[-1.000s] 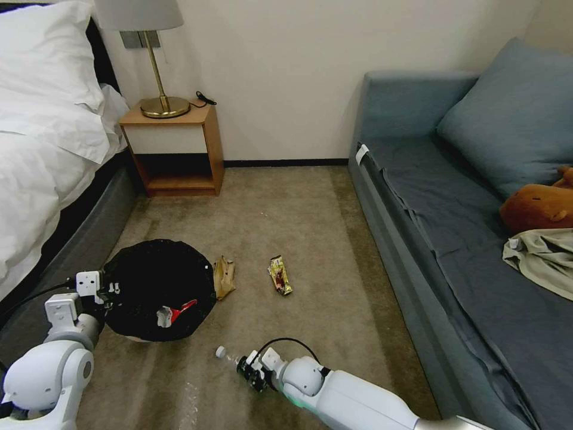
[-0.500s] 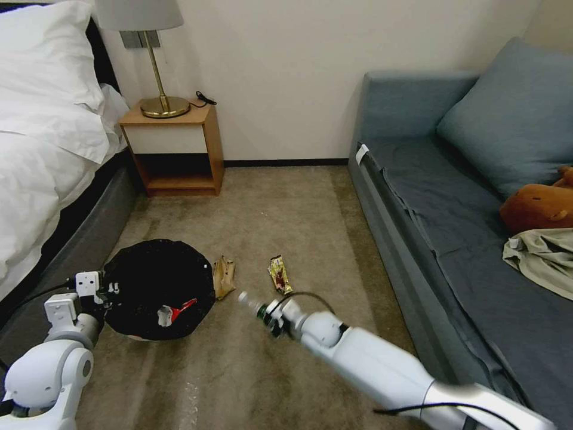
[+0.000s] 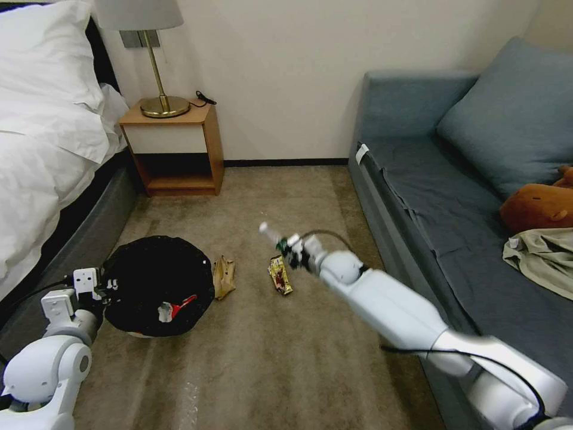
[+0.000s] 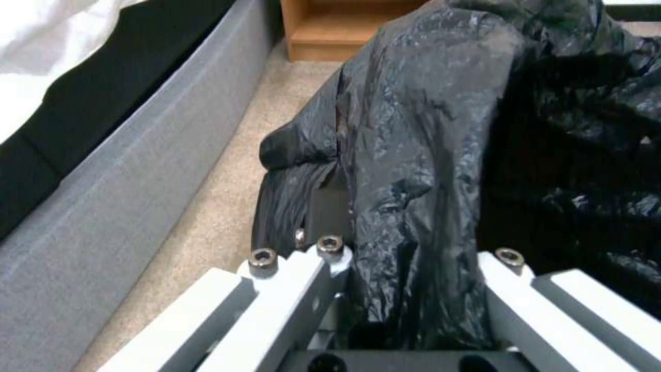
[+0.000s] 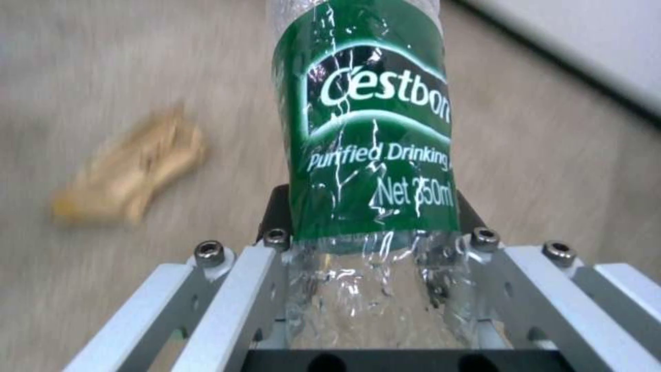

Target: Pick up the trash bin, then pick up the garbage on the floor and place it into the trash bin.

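The right gripper (image 3: 291,243) is holding the bottle (image 3: 271,232) in the air above the carpet (image 3: 268,370), its fingers (image 5: 482,258) clamped on the clear body below the green label, which reads "Cestbon", "Purified Drinking" and "Net 350ml". Just beneath it the gold wrapper (image 3: 279,275) is lying on the carpet, with the brown paper bag (image 3: 224,276) beside the trash bin (image 3: 156,285). A red-and-white packet (image 3: 174,309) is sitting inside the bin. The left gripper (image 4: 406,289) is gripping the bin's bag-covered rim, fingers (image 4: 303,279) closed on it, next to the bed (image 3: 42,155). A sofa (image 3: 465,197) is flanking the right side and a nightstand (image 3: 176,146) is standing by the wall.
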Controlling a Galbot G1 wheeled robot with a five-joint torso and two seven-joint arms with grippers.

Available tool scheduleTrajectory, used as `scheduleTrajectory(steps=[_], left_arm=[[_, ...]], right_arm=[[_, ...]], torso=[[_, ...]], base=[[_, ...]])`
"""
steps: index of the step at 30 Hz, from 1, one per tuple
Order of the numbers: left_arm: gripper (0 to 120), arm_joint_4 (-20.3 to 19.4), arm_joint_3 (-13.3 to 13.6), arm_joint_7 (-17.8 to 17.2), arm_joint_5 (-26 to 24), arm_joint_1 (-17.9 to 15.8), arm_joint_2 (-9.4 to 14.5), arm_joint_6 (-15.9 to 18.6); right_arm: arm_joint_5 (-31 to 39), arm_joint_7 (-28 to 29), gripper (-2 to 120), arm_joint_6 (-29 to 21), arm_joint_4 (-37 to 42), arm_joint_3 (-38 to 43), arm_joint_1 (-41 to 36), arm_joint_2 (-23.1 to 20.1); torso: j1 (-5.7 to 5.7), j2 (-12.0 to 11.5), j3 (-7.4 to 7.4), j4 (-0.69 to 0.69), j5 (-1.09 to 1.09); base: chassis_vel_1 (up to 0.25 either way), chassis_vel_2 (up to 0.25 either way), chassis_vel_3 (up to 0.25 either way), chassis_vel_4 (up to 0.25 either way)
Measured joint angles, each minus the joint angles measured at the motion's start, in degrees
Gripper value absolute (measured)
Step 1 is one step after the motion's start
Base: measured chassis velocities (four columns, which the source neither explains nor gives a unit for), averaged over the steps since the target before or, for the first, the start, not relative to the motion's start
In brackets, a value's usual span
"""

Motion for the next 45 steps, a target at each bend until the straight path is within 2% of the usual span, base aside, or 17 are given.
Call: scheduleTrajectory(steps=[7,14,16,23,33,35,36,37,39,40,42,45], left_arm=[[4,1.20,1.05,0.00,-0.83,-2.50,0.70,0.63],[4,1.46,2.15,-0.07,-0.89,-4.02,0.38,1.03],[4,1.56,2.80,-0.11,-0.84,-4.34,-0.05,1.18],[4,1.53,2.90,-0.14,-0.72,-4.54,-0.41,1.17],[4,-0.33,3.05,-0.29,-0.65,-4.02,-1.51,1.62],[4,-0.41,3.07,-0.30,-0.58,-3.71,-1.59,1.63],[4,-0.42,3.07,-0.32,-0.53,-3.41,-1.60,1.63],[4,-0.42,3.07,-0.32,-0.53,-3.41,-1.60,1.63],[4,-0.54,3.06,-0.33,-0.51,-3.24,-1.59,1.61],[4,-0.54,3.06,-0.33,-0.51,-3.24,-1.59,1.61],[4,-0.68,3.06,-0.33,-0.47,-3.24,-1.69,1.61],[4,-0.68,3.10,-0.32,-0.45,-3.24,-1.78,1.61]], right_arm=[[3.85,1.05,26,0.35,8.78,-0.38,5.67,0.75],[8.05,3.28,26,2.75,14.31,-2.46,5.00,2.82],[11.08,3.95,26,4.92,17.60,-5.79,3.45,3.73],[11.94,4.56,26,6.83,19.90,-10.33,-0.79,4.28],[8.61,6.31,28,7.35,18.49,-13.09,-5.82,5.84],[7.81,6.72,36,7.44,17.66,-13.41,-6.61,6.00],[7.16,6.76,50,7.79,17.11,-13.51,-7.11,5.96],[7.16,6.76,50,7.79,17.11,-13.51,-7.11,5.96],[6.93,6.80,61,7.49,17.29,-13.38,-7.32,5.59],[6.93,6.80,61,7.49,17.29,-13.38,-7.32,5.59],[6.99,6.81,73,6.54,17.96,-13.00,-7.20,5.25],[7.04,6.81,79,6.37,18.20,-12.86,-7.08,5.13]], torso=[[0.00,0.00,0.00,0.00,-0.01],[0.00,0.00,0.00,0.01,-0.01],[0.00,0.00,0.00,0.00,-0.01],[0.00,0.00,-0.01,0.01,0.00],[0.00,0.00,-0.01,0.00,0.00],[0.00,0.00,-0.01,0.00,0.00],[0.00,0.00,-0.01,0.00,0.00],[0.00,0.00,-0.01,0.00,0.00],[0.00,0.00,-0.01,0.00,0.00],[0.00,0.00,-0.01,0.00,0.00],[0.00,0.00,-0.01,0.00,0.00],[0.00,0.00,-0.01,0.00,0.00]], base=[[0.000,0.000,0.000,0.000],[0.000,0.000,0.000,0.000],[0.000,0.000,0.000,0.000],[0.000,0.000,0.000,0.000],[0.000,0.000,0.000,0.000],[0.000,0.000,0.000,0.000],[0.000,0.000,0.000,0.000],[0.000,0.000,0.000,0.000],[0.000,0.000,0.000,0.000],[0.000,0.000,0.000,0.000],[0.000,0.000,0.000,0.000],[0.000,0.000,0.000,0.000]])
